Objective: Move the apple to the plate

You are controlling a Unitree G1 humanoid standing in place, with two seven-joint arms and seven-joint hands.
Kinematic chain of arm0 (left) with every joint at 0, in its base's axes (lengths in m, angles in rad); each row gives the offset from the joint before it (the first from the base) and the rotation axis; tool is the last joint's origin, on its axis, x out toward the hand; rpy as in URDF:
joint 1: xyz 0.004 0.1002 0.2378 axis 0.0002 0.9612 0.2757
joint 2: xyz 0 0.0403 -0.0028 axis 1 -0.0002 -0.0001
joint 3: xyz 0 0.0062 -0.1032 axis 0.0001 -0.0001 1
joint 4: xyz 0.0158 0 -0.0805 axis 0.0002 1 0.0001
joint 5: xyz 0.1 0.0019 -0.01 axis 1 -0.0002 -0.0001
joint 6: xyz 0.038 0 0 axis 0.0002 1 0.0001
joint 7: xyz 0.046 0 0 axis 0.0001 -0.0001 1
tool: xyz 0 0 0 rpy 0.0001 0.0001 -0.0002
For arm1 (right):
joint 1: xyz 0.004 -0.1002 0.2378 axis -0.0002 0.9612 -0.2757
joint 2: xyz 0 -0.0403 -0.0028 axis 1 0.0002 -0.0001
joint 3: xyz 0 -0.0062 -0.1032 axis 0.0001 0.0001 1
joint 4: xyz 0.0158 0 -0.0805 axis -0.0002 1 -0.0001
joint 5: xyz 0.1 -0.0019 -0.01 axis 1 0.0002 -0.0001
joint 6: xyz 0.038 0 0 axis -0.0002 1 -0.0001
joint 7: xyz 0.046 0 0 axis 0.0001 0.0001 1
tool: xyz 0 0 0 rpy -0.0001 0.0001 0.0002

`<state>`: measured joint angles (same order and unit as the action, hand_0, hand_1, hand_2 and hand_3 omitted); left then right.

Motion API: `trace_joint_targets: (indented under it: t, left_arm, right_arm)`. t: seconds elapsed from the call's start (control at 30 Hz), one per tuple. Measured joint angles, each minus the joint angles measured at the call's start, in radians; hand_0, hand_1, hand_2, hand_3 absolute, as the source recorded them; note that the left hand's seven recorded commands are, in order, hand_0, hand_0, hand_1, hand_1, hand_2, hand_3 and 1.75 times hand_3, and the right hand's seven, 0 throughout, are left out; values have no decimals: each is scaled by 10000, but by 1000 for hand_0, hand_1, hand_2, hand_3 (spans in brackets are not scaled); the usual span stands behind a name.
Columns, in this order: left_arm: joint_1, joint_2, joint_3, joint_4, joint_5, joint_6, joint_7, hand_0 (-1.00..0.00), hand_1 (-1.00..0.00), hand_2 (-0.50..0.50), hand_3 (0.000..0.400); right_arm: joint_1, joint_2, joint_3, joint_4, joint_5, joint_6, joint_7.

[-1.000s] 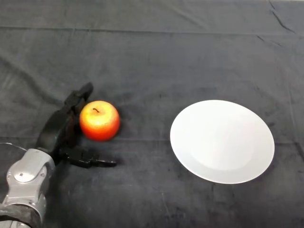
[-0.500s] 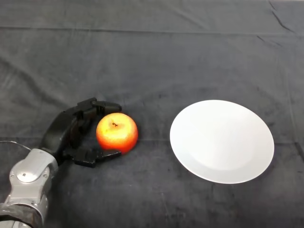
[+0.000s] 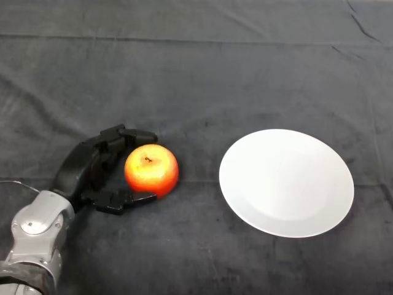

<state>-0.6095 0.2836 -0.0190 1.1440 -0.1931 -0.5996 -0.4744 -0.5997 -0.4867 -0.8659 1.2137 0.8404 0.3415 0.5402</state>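
A red and yellow apple (image 3: 151, 170) sits on the dark cloth, left of centre. A round white plate (image 3: 286, 182) lies to its right, a short gap away. My left hand (image 3: 92, 172) is on the apple's left side. Its fingers (image 3: 128, 136) curl over the apple's far side and its thumb (image 3: 126, 200) reaches along the near side, cupping the apple. The apple rests on the cloth.
The dark cloth (image 3: 196, 74) covers the whole table, with folds at the back and right. My silver-grey forearm (image 3: 34, 236) comes in from the lower left.
The apple has shifted right toward the plate, and my hand has followed it. The fingers have curled round it from straighter a second ago. Little has changed over the last half second.
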Motion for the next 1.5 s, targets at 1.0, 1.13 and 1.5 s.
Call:
trace_joint_targets:
  t: [1.0,1.13,1.5]
  left_arm:
    - [-1296,-1213,-499,1,-63,-1346,472,-1000,-325,-337,400]
    - [-1574,-1433,-1063,18,59,-1366,563,-1000,-325,-337,400]
    - [-2068,-1760,-2571,34,147,-1377,703,-1000,-325,-337,400]
  right_arm:
    - [1,-1,-3,0,0,-1,-1]
    - [2,-1,-2,0,0,-1,-1]
    - [1,-1,-2,0,0,-1,-1]
